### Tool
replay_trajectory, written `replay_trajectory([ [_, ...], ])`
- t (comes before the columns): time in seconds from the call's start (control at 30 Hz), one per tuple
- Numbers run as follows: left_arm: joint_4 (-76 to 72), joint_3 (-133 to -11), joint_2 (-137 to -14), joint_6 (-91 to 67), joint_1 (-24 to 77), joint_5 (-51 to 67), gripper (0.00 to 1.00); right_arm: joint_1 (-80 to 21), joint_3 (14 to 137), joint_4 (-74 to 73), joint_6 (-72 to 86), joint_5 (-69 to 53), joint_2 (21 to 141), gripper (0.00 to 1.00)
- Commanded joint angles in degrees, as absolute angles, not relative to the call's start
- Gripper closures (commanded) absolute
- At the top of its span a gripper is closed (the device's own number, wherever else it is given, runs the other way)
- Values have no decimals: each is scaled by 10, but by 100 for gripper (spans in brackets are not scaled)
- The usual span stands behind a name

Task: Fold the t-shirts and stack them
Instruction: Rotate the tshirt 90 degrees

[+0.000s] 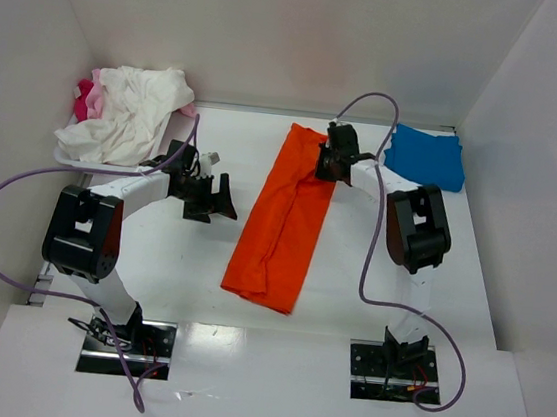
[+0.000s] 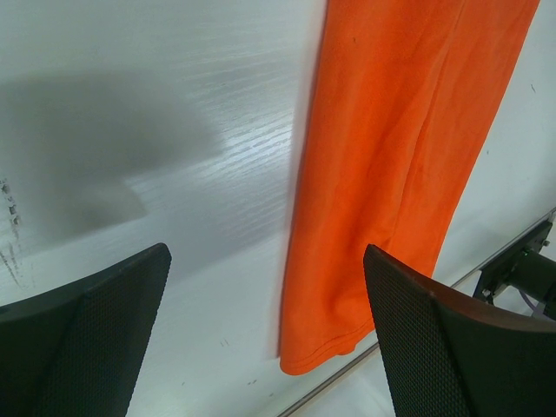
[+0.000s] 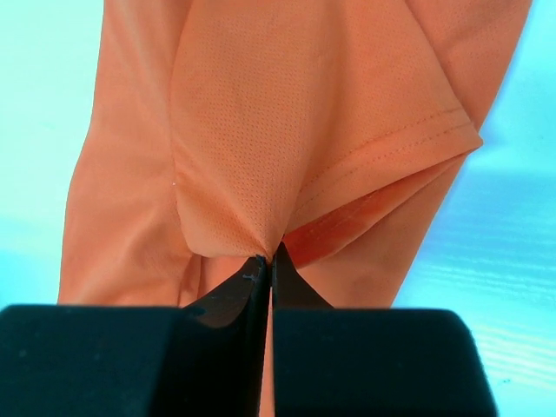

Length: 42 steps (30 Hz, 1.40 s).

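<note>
The orange t-shirt (image 1: 283, 224) lies folded into a long strip down the middle of the table. My right gripper (image 1: 328, 161) is shut on its far right edge, pinching a fold of cloth (image 3: 261, 174) beside a sleeve hem. My left gripper (image 1: 209, 199) is open and empty, hovering left of the strip; the strip's near hem (image 2: 323, 343) shows between its fingers (image 2: 434, 339). A folded blue t-shirt (image 1: 426, 156) lies at the far right. White (image 1: 128, 114) and pink (image 1: 86, 98) t-shirts sit crumpled at the far left.
The crumpled pile rests in a white tray (image 1: 73, 157) at the far left. White walls (image 1: 279, 27) enclose the table on three sides. Purple cables (image 1: 372, 229) loop from both arms. A table seam and an arm base (image 2: 521, 269) show in the left wrist view.
</note>
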<state>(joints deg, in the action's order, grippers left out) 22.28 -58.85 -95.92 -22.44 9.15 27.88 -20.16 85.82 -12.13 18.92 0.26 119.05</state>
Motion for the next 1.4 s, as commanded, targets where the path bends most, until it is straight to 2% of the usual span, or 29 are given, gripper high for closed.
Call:
replay_trajectory([
  [0.0, 217, -593, -963, -210, 94, 298, 0, -197, 844, -120, 189, 11, 1157, 91],
  [0.03, 217, -593, -963, -210, 94, 298, 0, -197, 840, -124, 192, 11, 1157, 88],
  [0.07, 217, -593, -963, -210, 94, 298, 0, -197, 833, -124, 192, 11, 1156, 81],
  [0.17, 217, -593, -963, -210, 94, 298, 0, -197, 812, -124, 199, 11, 1151, 71],
  [0.2, 217, -593, -963, -210, 94, 298, 0, -197, 807, -116, 199, 11, 1147, 63],
  [0.27, 217, -593, -963, -210, 94, 298, 0, -197, 801, -101, 199, 16, 1146, 57],
  [0.47, 217, -593, -963, -210, 94, 298, 0, -197, 827, -88, 199, 16, 1165, 49],
  [0.8, 217, -593, -963, -210, 94, 298, 0, -192, 891, -88, 199, 16, 1194, 49],
  [0.87, 217, -593, -963, -210, 94, 298, 0, -192, 892, -76, 199, 11, 1201, 53],
  [1.13, 217, -593, -963, -210, 94, 298, 0, -186, 908, -90, 211, -10, 1230, 56],
  [1.23, 217, -593, -963, -210, 94, 298, 0, -186, 902, -73, 211, 6, 1230, 62],
  [1.37, 217, -593, -963, -210, 94, 298, 0, -181, 902, -70, 211, 25, 1230, 75],
])
